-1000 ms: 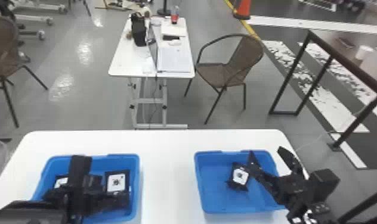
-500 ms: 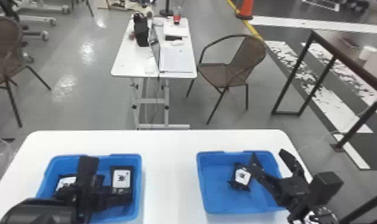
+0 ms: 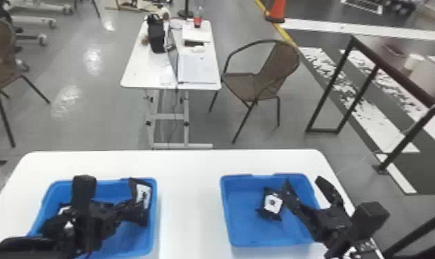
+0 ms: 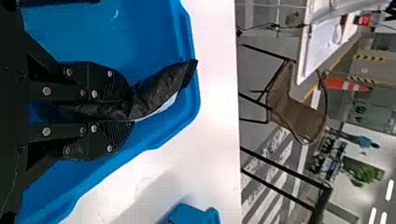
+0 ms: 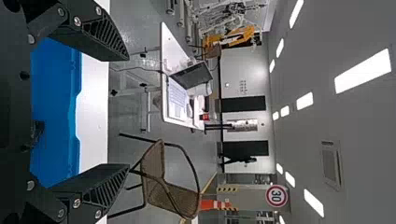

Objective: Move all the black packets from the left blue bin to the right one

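From where I stand, the left gripper (image 3: 132, 209) has its fingers clamped on a black packet (image 3: 143, 198) at the right end of the left blue bin (image 3: 155, 220). The left wrist view shows the pinch itself, the packet's crinkled, glossy black body bending out beyond 2 fingertips; the head view shows its white label, darkly marked. 1 more packet (image 3: 272, 204) lies label up in the right blue bin (image 3: 226, 206), where the right gripper (image 3: 303, 184) stands with fingers wide apart.
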Controlling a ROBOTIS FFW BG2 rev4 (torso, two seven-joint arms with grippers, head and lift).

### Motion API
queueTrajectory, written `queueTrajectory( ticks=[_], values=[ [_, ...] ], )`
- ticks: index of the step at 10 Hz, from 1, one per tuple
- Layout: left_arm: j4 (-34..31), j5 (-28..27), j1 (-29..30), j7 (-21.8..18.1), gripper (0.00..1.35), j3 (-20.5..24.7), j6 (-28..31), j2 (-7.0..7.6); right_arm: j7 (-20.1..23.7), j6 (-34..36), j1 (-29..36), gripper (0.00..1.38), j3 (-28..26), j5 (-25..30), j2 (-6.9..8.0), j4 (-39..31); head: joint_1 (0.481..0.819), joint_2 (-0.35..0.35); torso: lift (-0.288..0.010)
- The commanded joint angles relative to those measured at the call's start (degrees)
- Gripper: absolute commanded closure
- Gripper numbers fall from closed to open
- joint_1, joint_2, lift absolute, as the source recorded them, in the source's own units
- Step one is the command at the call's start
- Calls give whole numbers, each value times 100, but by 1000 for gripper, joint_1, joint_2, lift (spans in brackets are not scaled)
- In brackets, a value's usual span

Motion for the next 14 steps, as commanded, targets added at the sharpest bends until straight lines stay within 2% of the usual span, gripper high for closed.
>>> queueTrajectory(
  ticks=[1, 3, 4, 5, 6, 7, 9, 10, 12, 14],
  values=[
    [-764, 279, 448, -146, 1185, 171, 86, 59, 0, 0, 3, 223, 0, -48, 5, 9, 695, -169, 0],
    [-1924, 841, 1116, -612, 1185, 549, 288, 59, 0, 0, 20, 223, 0, -110, 5, 9, 695, -162, 0],
    [-2065, 1623, 1310, -779, 1185, 505, -54, 85, 53, 0, 12, 223, 0, -180, 5, 45, 695, -160, 0],
    [-2021, 2485, 1397, -946, 1185, 356, -300, 103, 123, 0, -59, 222, 79, -215, 5, 106, 695, -159, 0],
    [-1555, 2907, 1213, -1447, 1185, 136, -661, 103, 238, 0, -147, 222, 141, -268, 5, 212, 695, -165, 0],
    [-1028, 3100, 923, -1983, 1185, -119, -924, 85, 387, 0, -243, 222, 202, -391, 5, 343, 695, -176, 0],
    [-158, 3153, 352, -2634, 1185, -541, -960, 41, 537, 0, -410, 220, 387, -514, 5, 510, 695, -195, 0],
    [343, 3117, 18, -2880, 1185, -734, -960, -3, 747, 0, -551, 222, 457, -628, 5, 660, 695, -207, 0],
    [959, 2581, -475, -3214, 1187, -839, -968, -90, 1108, 149, -894, 220, 729, -804, 5, 950, 695, -209, 0],
    [1266, 2511, -765, -3398, 1187, -945, -1065, -178, 1161, 299, -1149, 217, 1107, -1217, -176, 1275, 695, -190, 0]
  ],
)
